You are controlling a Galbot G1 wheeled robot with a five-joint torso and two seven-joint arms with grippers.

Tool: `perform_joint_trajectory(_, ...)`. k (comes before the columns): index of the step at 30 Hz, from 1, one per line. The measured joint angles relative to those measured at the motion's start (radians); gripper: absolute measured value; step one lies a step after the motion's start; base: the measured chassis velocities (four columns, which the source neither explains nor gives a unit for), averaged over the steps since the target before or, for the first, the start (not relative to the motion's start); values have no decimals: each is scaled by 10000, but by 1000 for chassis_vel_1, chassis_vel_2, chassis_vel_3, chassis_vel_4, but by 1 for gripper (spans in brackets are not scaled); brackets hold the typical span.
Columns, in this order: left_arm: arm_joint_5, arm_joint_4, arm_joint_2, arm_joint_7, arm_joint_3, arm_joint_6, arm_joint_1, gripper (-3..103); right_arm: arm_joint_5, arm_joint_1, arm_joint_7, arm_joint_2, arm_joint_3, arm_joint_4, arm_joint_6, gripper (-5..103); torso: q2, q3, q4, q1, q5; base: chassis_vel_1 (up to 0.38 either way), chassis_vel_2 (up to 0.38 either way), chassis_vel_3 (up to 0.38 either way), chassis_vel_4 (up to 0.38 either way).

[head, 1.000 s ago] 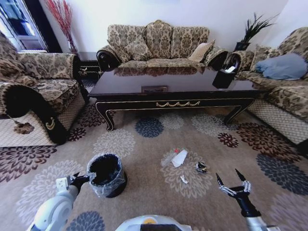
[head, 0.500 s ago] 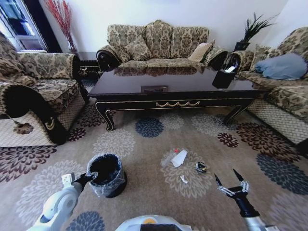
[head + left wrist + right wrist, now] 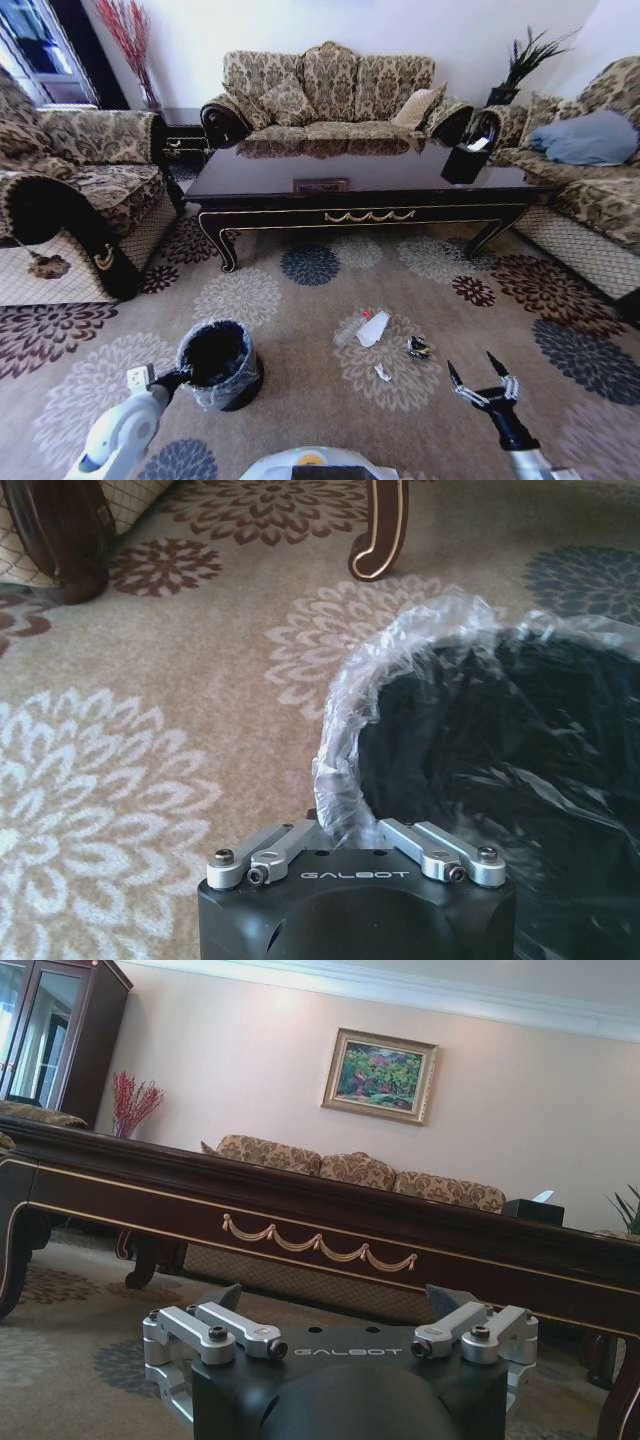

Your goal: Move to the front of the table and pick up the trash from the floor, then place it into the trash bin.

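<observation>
head view: the coffee table (image 3: pixel 360 185) stands ahead between the sofas. on the flowered carpet (image 3: pixel 300 320), the black trash bin (image 3: pixel 220 362) sits at the left gripper (image 3: pixel 180 377), which touches its rim; whether its fingers are parted cannot be told. the scraps of trash (image 3: pixel 372 328) lie near the bin. the right gripper (image 3: pixel 478 378) hovers beside them, spread wide and empty.

left wrist view: the plastic liner (image 3: pixel 350 730) meets the gripper body.

right wrist view: the gripper faces the table's gold-trimmed edge.

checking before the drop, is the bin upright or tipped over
Upright: the bin stands on the floor with its mouth facing up, liner folded over the rim.
</observation>
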Motion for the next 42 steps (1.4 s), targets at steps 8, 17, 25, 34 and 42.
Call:
perform_joint_trajectory(8, 981, -19, 187, 128, -355, -92, 44, 3, -202, -122, 731, -282, 53, -45, -304, 100, 0, 0, 2, 0, -1, 0, 0, 0, 0)
perform_joint_trajectory(17, 807, -460, 1016, -48, -209, 83, -455, 3, -1249, 359, 3182, -675, -646, -210, -1249, 100, -1, 0, 0, 0, 2, 0, 0, 0, 0)
perform_joint_trajectory(25, 260, -551, 1337, -56, 575, -62, -1284, 3, -1732, 1417, 3761, -1096, -1400, -1513, -1847, 100, 0, 0, 1, 0, 4, 0, 0, 0, 0)
perform_joint_trajectory(34, 190, -632, 1548, -147, 1679, -142, -1836, 3, -6203, 3278, 4967, -1529, -1759, -3677, -2088, 100, -1, 0, 0, 1, 1, 0, 0, 0, 0)
perform_joint_trajectory(42, 1, -758, 1946, -231, 1967, 65, -2046, 3, -7580, 4066, 4957, -1359, -2444, -5068, -1863, 100, -1, 1, -4, 1, 1, 0, 0, 0, 0)
